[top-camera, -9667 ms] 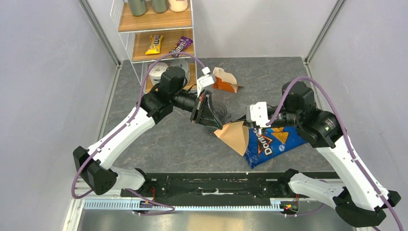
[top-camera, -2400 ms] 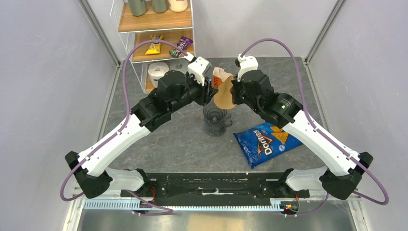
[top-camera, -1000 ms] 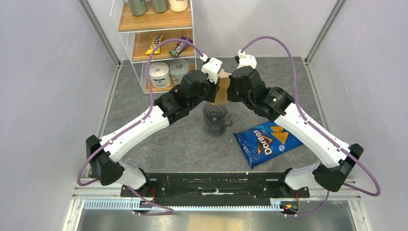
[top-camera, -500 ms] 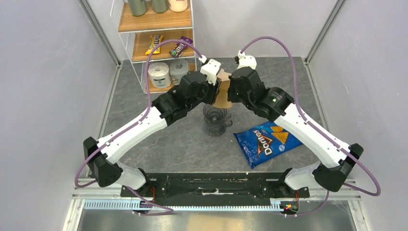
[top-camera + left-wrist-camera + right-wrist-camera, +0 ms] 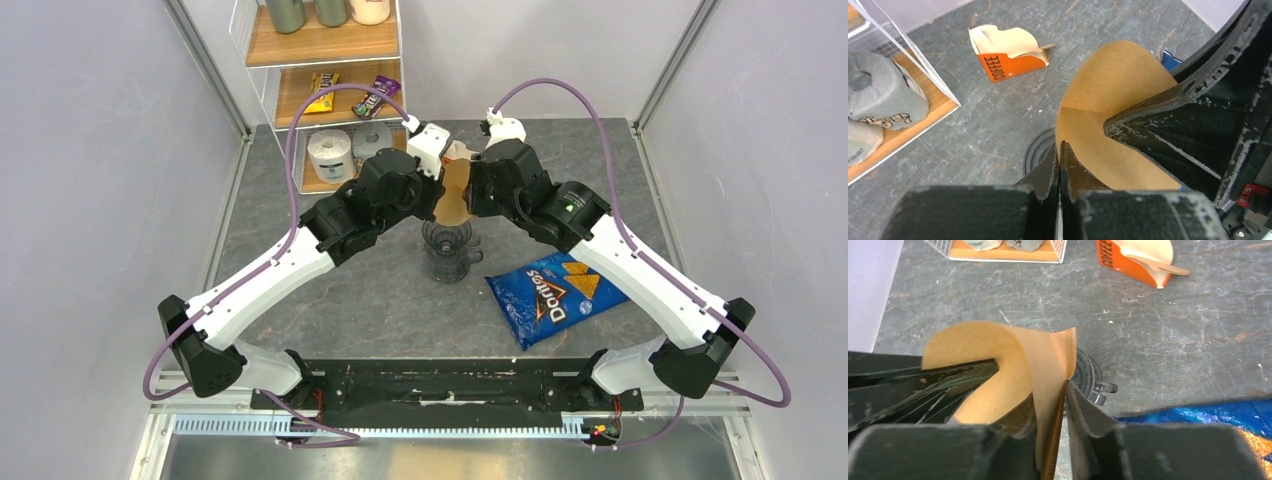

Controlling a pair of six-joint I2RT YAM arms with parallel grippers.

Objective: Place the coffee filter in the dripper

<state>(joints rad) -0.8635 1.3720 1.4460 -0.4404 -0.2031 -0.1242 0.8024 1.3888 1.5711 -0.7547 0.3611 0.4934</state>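
**Filter hangs over the dripper, between two grippers**

From above, left to right: one shelf (image 5: 292, 105) holding two rolls (image 5: 328, 152) and two candy bars (image 5: 320, 92). Then come the two arms, meeting over one dripper (image 5: 447, 245) that stands on a glass mug, and one blue chip bag (image 5: 555, 293). This view hides both grippers' jaws.

The left wrist view shows the left gripper (image 5: 1060, 152) clenched, jaws flat together on the edge of the one tan filter (image 5: 1113, 95). It also shows one orange packet (image 5: 1010, 65) lying open, which the arms mostly cover from above.

The right wrist view shows the right gripper (image 5: 1054, 392) with jaws slightly apart on either side of the filter's crimped seam. I cannot tell whether they press it. Both wrist views show the filter spread open above the dripper's rim, not seated in it.
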